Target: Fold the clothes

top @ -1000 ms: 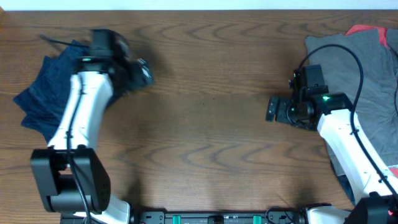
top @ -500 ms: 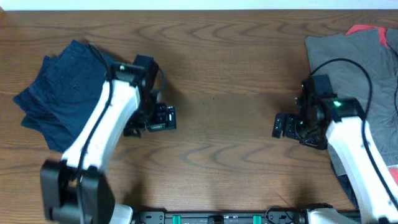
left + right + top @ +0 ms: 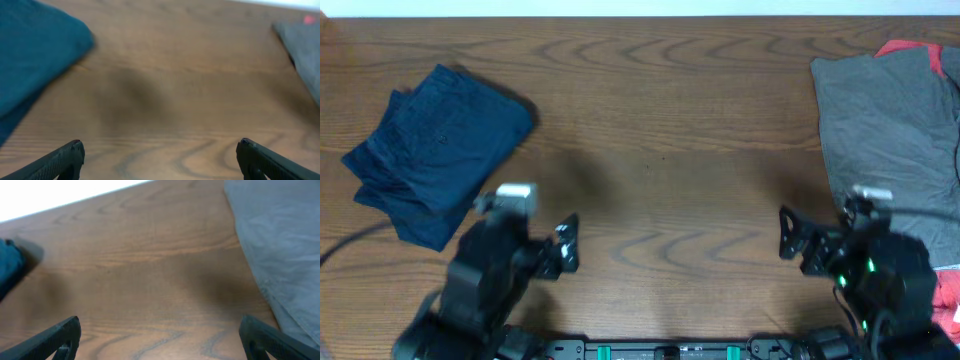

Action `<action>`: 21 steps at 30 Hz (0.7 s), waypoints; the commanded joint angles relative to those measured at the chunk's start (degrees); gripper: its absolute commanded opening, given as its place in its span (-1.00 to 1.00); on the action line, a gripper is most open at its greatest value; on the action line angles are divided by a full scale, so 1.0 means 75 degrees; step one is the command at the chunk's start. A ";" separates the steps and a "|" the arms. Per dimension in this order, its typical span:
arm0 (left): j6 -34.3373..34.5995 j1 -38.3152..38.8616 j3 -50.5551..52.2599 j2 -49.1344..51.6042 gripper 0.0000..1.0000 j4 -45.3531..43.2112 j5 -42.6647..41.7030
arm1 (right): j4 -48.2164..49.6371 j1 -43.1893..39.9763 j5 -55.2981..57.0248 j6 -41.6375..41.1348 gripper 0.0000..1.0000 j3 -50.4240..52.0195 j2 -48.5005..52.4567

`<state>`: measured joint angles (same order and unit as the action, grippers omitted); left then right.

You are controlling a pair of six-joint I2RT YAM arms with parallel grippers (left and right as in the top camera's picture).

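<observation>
Left hand point(image 3: 566, 246) has withdrawn, leaving folded shorts point(image 3: 435, 150) well apart.

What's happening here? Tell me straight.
Nothing is being handled. The left gripper and right gripper hang open and empty over the near edge of the table. The navy shorts lie in a folded pile at the left, untouched. A grey garment, with a red garment peeking out behind it, lies at the right.

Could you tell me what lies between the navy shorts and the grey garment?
Nothing; overhead, only bare wooden table separates the shorts from the grey garment.
</observation>
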<state>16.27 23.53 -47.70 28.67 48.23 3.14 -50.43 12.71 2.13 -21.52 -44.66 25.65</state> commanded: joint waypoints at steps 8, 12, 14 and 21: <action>-0.0134 0.0044 0.0312 -0.1711 0.96 -0.0041 0.0530 | -0.0778 0.0058 0.0259 -0.0096 0.99 0.0259 -0.0892; -0.0134 0.0044 0.0312 -0.1696 0.96 0.0035 0.0530 | -0.1253 0.0058 0.0259 -0.0096 0.98 0.0262 -0.0892; -0.0134 0.0044 0.0312 -0.1696 0.96 0.0154 0.0530 | -0.1483 0.0058 0.0259 -0.0096 0.98 0.0262 -0.0892; -0.0134 0.0044 0.0312 -0.1696 0.96 0.0705 0.0533 | -0.2218 0.0058 0.0259 -0.0096 0.98 0.0262 -0.0892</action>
<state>16.23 23.59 -45.54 16.08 52.69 6.42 -66.13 12.71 3.46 -21.91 -42.96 19.22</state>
